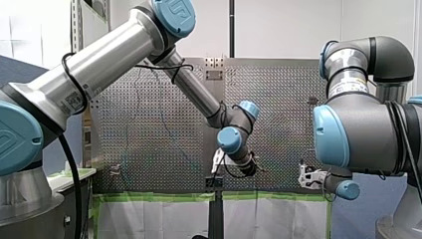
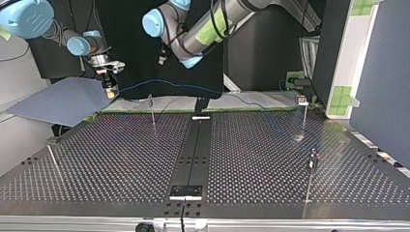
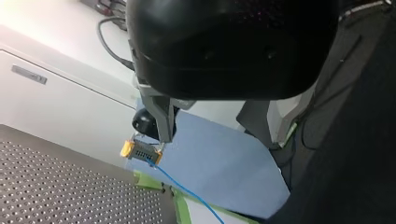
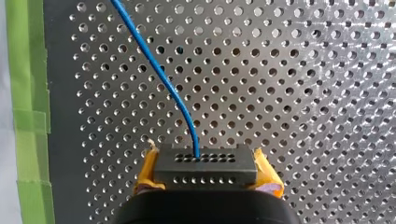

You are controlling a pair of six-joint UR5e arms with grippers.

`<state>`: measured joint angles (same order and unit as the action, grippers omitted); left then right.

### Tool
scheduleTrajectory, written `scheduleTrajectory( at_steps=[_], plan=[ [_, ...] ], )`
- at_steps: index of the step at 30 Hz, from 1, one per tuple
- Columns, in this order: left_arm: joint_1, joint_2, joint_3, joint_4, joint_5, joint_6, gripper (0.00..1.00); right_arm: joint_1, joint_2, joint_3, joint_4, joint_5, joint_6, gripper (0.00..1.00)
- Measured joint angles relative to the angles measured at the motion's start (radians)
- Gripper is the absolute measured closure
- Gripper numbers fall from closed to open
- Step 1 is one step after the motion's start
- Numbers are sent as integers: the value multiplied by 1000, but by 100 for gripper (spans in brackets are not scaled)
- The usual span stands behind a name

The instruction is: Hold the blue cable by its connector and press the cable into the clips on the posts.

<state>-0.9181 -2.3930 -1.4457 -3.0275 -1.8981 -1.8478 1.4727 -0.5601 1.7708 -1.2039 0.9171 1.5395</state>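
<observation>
My right gripper [image 4: 205, 179] is shut on the black connector [image 4: 205, 165], held between its yellow pads [image 4: 268, 179]. The blue cable [image 4: 159, 70] runs from the connector out ahead over the perforated table [image 4: 303, 93]. In the top view my right gripper [image 2: 110, 89] hangs by the far edge at the left, and the cable [image 2: 169, 84] sags across behind a thin post [image 2: 152, 110]. Two clip posts [image 2: 303, 113] [image 2: 312, 176] stand at that view's right. My left gripper [image 3: 212, 137] hovers open and empty off to the side of the connector [image 3: 141, 151]; it also shows as my left gripper [image 2: 162, 59].
A blue sheet [image 2: 63, 99] lies beyond the table at the top view's left. Green tape [image 1: 164, 196] lines the table's edge. A black strip [image 2: 193, 150] runs down the table's middle, and a thin post [image 2: 53, 162] stands at the near left.
</observation>
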Motion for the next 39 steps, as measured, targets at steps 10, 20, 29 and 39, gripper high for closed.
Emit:
scheduleTrajectory(
  at_steps=[10, 20, 29, 39],
  plan=[
    [36, -23, 86, -87, 86, -86, 0, 10, 2, -2, -18, -2, 3, 98],
    [119, -41, 172, -173, 103, -173, 0, 19, 2, -5, -19, -4, 6, 98],
    [133, -119, 255, -255, 24, -186, 0, 24, 2, -7, -18, -5, 11, 98],
    [129, -191, 338, -339, -12, -162, 0, 27, 2, -8, -23, -5, 21, 98]
  ],
)
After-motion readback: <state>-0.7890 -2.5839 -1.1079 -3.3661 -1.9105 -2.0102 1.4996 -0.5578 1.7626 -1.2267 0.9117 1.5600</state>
